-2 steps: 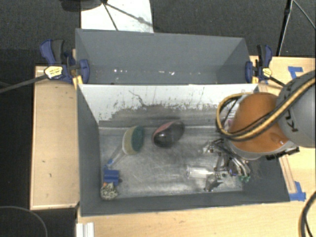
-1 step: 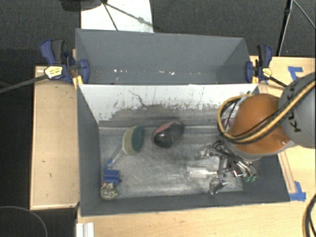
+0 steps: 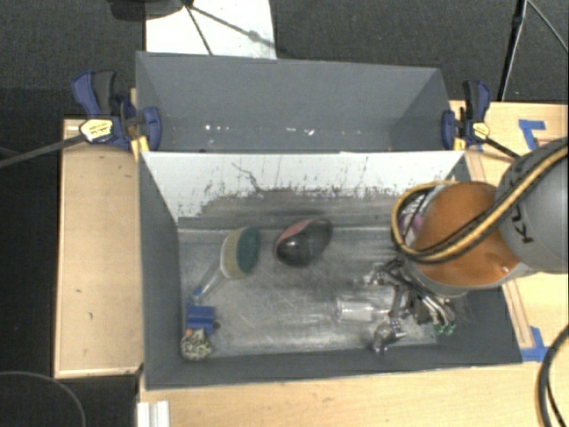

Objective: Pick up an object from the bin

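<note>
My gripper (image 3: 397, 312) is low in the bin's front right part, under the arm's orange cover. Just to its left a small clear glass-like piece (image 3: 354, 310) lies on the floor, touching or nearly touching the gripper; whether it is held I cannot tell. A dark oval thing with a pinkish patch (image 3: 302, 241) lies further back, near the middle of the bin.
A brush with a green and cream head and a clear handle (image 3: 236, 253) lies left of the dark oval. In the front left corner sits a blue piece (image 3: 201, 317) with a speckled ball (image 3: 196, 347). The arm reaches in from the right.
</note>
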Available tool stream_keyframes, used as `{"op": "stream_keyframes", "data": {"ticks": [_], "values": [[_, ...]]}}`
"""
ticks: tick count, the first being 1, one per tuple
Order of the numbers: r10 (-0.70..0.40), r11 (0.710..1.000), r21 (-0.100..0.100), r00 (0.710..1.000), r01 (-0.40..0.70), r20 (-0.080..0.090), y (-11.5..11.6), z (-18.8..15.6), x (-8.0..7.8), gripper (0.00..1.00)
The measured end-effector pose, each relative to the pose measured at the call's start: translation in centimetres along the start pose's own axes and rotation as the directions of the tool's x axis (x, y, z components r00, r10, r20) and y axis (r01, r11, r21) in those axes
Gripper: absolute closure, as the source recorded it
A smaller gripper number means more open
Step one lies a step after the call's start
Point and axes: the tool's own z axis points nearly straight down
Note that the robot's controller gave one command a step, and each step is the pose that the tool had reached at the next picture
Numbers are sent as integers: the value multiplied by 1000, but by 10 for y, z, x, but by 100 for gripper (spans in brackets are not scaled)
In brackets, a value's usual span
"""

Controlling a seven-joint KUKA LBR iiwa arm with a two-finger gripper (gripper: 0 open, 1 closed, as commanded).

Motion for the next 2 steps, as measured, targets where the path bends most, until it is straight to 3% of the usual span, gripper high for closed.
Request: {"op": "stream_keyframes", "data": {"ticks": [1, 2], "values": [[-2, 1000, 0, 1000, 2, -8, 0, -1, -2, 0], [-1, 1000, 1, 1000, 1, 0, 0, -3, -4, 100]]}}
